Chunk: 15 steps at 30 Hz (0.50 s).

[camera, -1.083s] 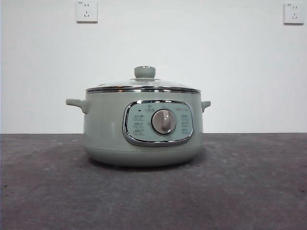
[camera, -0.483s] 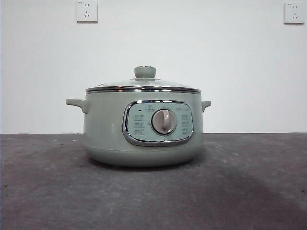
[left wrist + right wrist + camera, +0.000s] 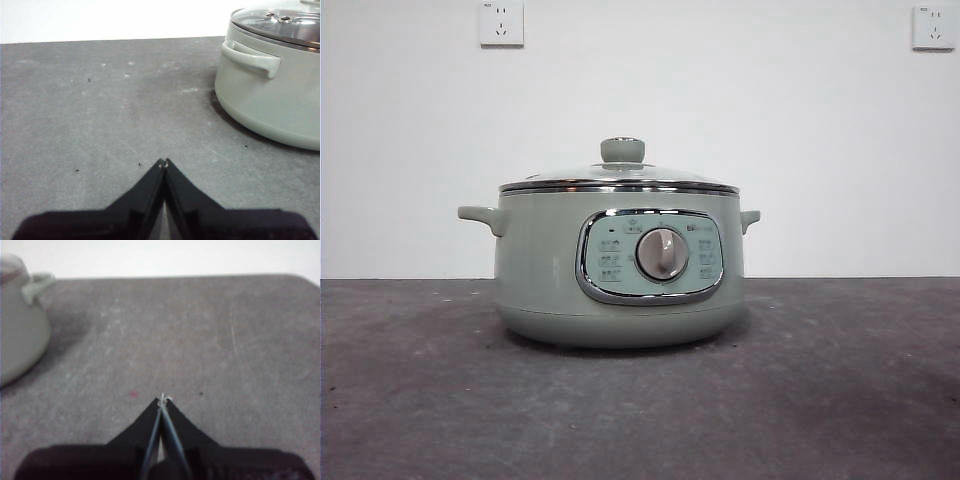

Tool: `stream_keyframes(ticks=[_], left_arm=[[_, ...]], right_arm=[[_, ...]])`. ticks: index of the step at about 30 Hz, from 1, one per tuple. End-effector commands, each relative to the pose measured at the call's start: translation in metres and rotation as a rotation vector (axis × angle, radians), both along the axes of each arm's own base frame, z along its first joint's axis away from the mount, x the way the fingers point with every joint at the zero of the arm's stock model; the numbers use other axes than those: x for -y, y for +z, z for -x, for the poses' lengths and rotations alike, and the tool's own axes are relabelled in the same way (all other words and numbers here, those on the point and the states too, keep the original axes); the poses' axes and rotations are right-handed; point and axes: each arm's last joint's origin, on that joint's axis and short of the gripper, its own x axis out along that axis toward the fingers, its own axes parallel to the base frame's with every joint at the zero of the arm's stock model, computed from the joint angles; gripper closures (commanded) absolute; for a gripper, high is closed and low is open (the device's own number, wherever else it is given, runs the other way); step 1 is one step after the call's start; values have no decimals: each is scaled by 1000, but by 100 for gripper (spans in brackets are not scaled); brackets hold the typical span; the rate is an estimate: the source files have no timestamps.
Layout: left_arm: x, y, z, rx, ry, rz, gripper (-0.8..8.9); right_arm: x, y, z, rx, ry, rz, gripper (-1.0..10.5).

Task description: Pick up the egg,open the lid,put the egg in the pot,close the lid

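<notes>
The pot (image 3: 619, 265) is seen mid-surface (image 3: 840, 400) with the lid (image 3: 620, 178) seated; no egg is shown in any view, so its direction cannot be told. The left gripper (image 3: 163, 163) and right gripper (image 3: 162, 400) are held low beside the pot, fingers pressed together, nothing held; neither is judged nearer.

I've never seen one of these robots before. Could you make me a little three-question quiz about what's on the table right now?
1. True or false: the clear glass lid with its pale-green knob sits on the round sage-green electric pot.
2. Are the left gripper and right gripper open or shut?
3. Is the egg visible in any view? A) yes, B) no.

Key:
1. True.
2. Both shut, holding nothing, over the dark grey table.
3. B.
</notes>
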Motion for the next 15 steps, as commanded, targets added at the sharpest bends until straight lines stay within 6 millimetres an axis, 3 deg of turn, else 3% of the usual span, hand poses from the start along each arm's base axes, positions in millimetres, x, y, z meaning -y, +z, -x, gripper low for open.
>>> stream_keyframes(ticks=[1,15], left_arm=[[0,-2,-1,-3,6,8,817],[0,-2,-1,-7,6,8,817]], right_arm=[[0,-4,-2,20,4,0,947],[0,-4,-2,17,3,1,947]])
